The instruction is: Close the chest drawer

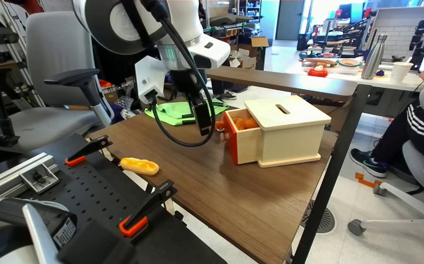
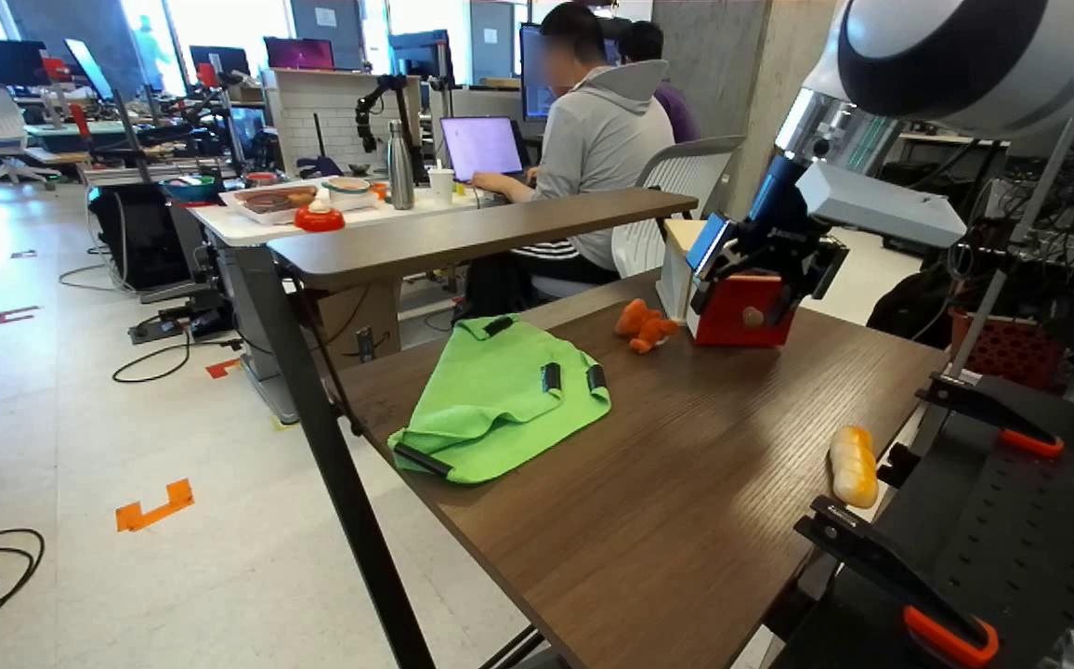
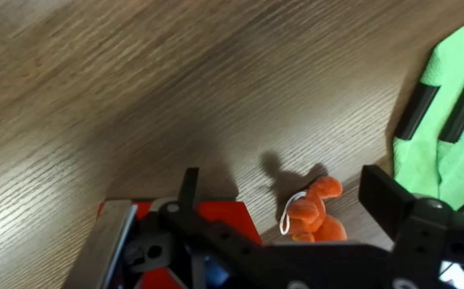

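Note:
The cream chest (image 1: 294, 137) stands on the brown table with its chest drawer (image 1: 247, 141) pulled partly out. The drawer has a red front (image 2: 732, 330) with a round wooden knob (image 2: 753, 318). Something orange and fuzzy (image 1: 247, 123) shows inside it. My gripper (image 2: 758, 295) hangs before the red front, hiding its upper part in that exterior view; in an exterior view from the side, a gap separates the gripper (image 1: 204, 128) from the front. In the wrist view, the fingers (image 3: 384, 196) are wide apart with nothing held. A red corner of the drawer (image 3: 230, 218) lies beneath the near-left finger.
An orange plush toy (image 2: 646, 325) lies on the table beside the drawer. Farther along is a green cloth (image 2: 509, 409) with black pieces on it. A toy bread (image 1: 139, 166) rests by the table's edge near the clamps (image 1: 149, 207). A raised brown board (image 1: 281, 80) spans behind the chest.

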